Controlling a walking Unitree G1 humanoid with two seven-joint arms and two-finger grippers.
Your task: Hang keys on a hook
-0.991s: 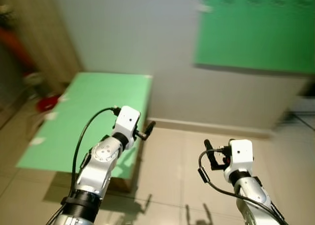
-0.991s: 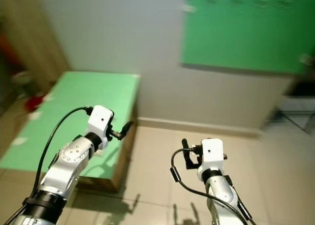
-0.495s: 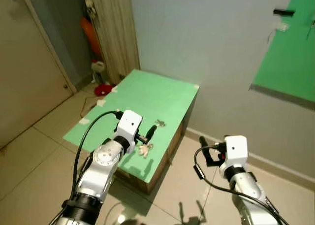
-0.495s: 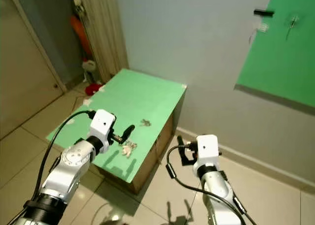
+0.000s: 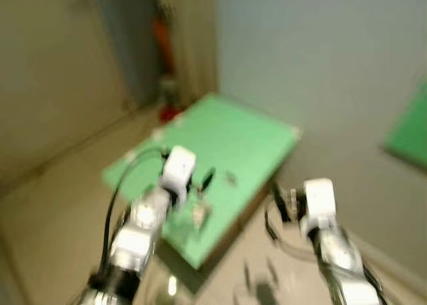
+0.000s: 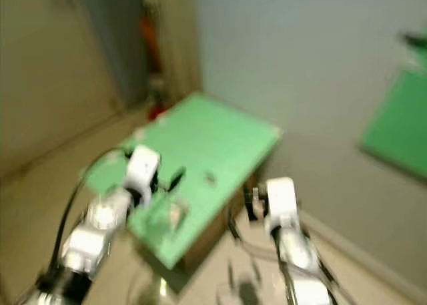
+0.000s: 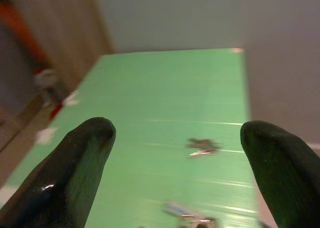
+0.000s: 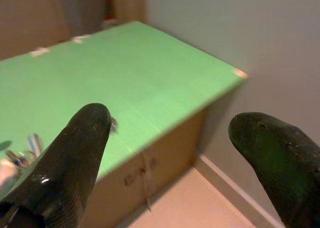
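You see both head views smeared by motion blur. The keys (image 5: 198, 213) on the green cabinet top (image 5: 247, 135) read as a pale smudge; a second small item (image 7: 202, 145) is possibly another key set. The green wall panel (image 6: 395, 126) is cut by the frame edge.

My head cameras are badly blurred. I can make out a low table (image 5: 247, 128) with a green top standing against a pale grey wall (image 5: 320, 58), and a wooden cabinet front under that top (image 8: 150, 170). A green board (image 6: 397, 128) hangs on the wall off to my right. Past the table's far end I see a tall beige curtain or panel (image 5: 193, 38), with something orange (image 5: 162, 35) and something red (image 5: 170, 111) near the floor beside it, too smeared to identify. The floor (image 5: 47, 211) is light tile.
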